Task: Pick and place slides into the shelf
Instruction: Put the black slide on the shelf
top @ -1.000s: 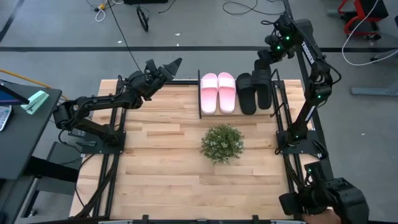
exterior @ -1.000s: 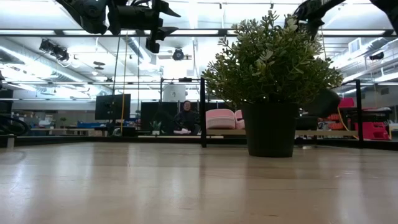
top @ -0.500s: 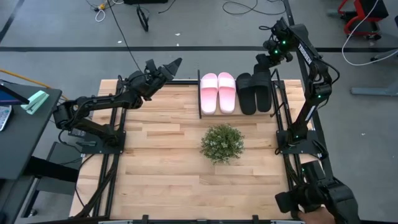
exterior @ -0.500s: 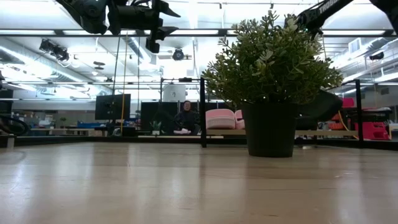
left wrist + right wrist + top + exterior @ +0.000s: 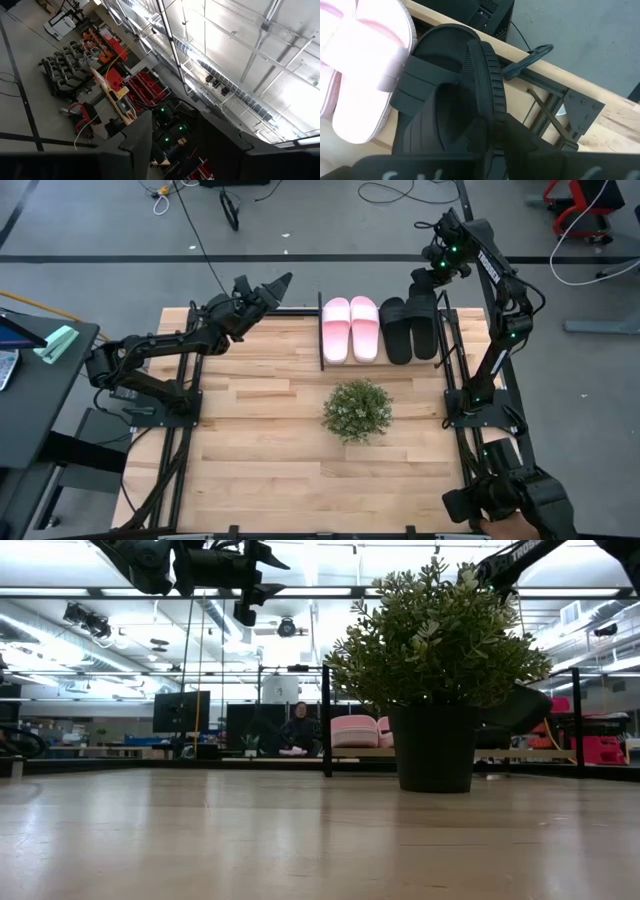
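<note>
We see the right gripper [image 5: 432, 272] raised over the far end of the shelf [image 5: 324, 332], above the back edge of the outer black slide [image 5: 424, 322]. From the right wrist view that slide [image 5: 487, 95] lies tipped on its edge against the other black slide [image 5: 432, 105], and the fingers are closed on it.

All four slides sit in the shelf in one row. Counting from the shelf's left post, the two pink slides [image 5: 336, 329] [image 5: 364, 328] lie side by side, then the inner black slide [image 5: 396, 330], then the outer black one at the right end.

A potted plant [image 5: 357, 410] stands on the table [image 5: 250, 440] in front of the shelf, near its middle, well apart from the slides.

The left gripper [image 5: 270, 288] hangs in the air to the left of the shelf, its fingers spread apart and holding nothing.
</note>
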Robot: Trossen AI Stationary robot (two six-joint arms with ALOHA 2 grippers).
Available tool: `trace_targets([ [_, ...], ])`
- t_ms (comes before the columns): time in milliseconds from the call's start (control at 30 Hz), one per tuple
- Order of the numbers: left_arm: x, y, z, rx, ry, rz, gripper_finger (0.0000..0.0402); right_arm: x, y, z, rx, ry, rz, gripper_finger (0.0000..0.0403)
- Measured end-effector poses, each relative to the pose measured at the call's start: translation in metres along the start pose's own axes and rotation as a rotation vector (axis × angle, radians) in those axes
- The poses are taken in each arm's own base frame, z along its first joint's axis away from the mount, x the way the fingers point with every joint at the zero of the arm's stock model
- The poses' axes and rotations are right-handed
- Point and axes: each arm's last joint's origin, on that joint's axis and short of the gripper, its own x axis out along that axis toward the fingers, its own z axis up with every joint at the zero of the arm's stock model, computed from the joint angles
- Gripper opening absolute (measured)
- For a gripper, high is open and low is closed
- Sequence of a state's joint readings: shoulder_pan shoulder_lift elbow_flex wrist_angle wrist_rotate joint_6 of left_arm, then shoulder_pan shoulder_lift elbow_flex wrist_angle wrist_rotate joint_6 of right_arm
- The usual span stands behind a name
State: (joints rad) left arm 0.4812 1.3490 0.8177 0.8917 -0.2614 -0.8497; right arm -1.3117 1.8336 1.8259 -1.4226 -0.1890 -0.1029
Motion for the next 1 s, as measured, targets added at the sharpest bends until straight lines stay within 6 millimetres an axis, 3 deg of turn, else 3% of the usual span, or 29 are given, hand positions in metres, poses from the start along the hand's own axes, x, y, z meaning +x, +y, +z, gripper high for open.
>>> trace_targets([
  [600, 0.000, 0.000, 0.000, 0.000, 0.000, 0.000, 0.0158, 0.004, 0.006, 0.002, -0.048, -0.003, -0.030, 0.0044],
  [1000, 0.000, 0.000, 0.000, 0.000, -0.001, 0.000, 0.0155, 0.037, 0.003, -0.002, -0.056, 0.051, -0.096, 0.0048],
])
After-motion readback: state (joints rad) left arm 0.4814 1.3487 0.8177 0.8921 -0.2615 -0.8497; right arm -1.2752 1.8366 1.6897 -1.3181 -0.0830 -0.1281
